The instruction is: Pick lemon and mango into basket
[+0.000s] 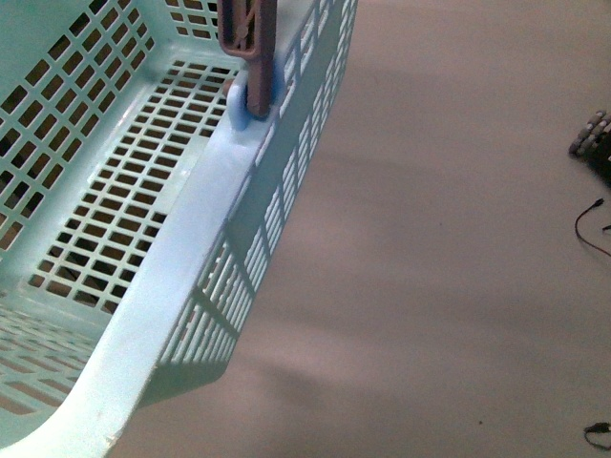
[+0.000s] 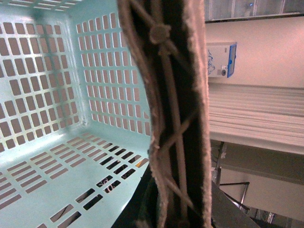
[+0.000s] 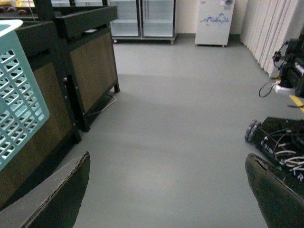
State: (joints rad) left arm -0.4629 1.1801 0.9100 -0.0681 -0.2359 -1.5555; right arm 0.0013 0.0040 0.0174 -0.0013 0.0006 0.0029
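The pale blue-green basket (image 1: 181,239) fills the left of the front view, hanging above the floor, its slotted floor bare. Its brownish-mauve handle (image 1: 246,38) rises from the pivot on the near rim. In the left wrist view my left gripper (image 2: 175,209) is shut on the basket, clamped round that handle (image 2: 175,95), with the basket's inside (image 2: 57,95) beyond it. In the right wrist view a corner of the basket (image 3: 16,95) shows at the edge. My right gripper (image 3: 168,190) is open, its dark fingers (image 3: 61,194) spread wide over bare floor. The lemon and the mango are out of view.
A dark wooden display stand (image 3: 90,61) stands beside the basket. Glass-door fridges (image 3: 142,19) and a white cabinet (image 3: 211,21) line the far wall. A wheeled base with cables (image 3: 278,137) sits on the grey floor (image 3: 180,118); its wheel (image 1: 590,134) and cables show in the front view.
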